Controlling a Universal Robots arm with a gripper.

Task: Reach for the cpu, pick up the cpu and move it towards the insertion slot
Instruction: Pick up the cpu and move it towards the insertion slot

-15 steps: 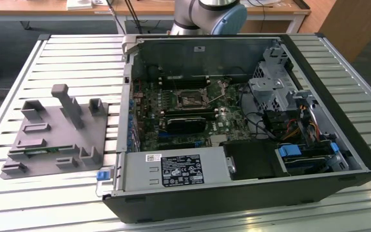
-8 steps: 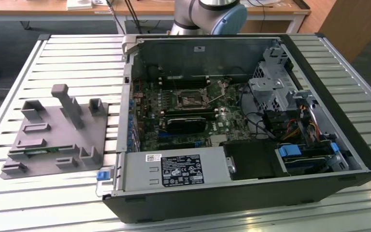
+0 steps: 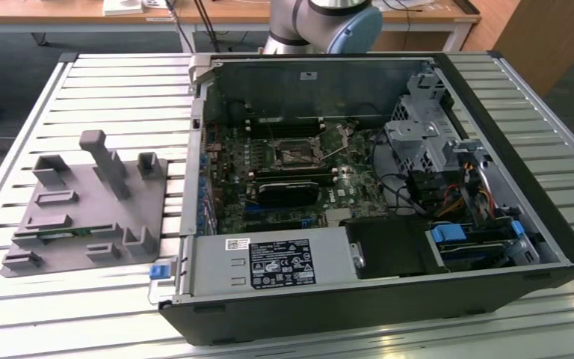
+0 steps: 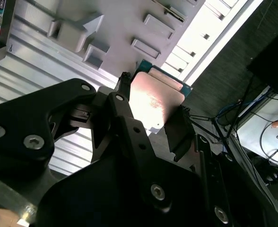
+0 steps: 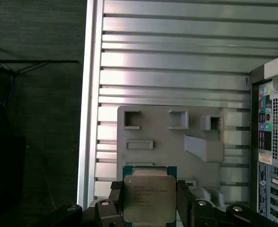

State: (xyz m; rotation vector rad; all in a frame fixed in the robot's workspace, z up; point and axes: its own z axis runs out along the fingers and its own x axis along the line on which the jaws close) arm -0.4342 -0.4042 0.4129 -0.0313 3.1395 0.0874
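Silvery cpu [image 5: 149, 202], one chip, sits clamped between the gripper's [image 5: 150, 191] two fingers over the grey holder [image 5: 167, 142]; the open case [image 3: 367, 314] contains one insertion slot [image 3: 295, 155].

A big silver table [image 3: 107, 314] made of long metal strips fills most of the exterior view. Two things sit on it. A grey plastic holder [image 3: 87, 217] with little blocks sticking up lies flat at the left of the frame. Just beside it, in the middle and right, lies a black computer box [image 3: 367, 314] with its side open.
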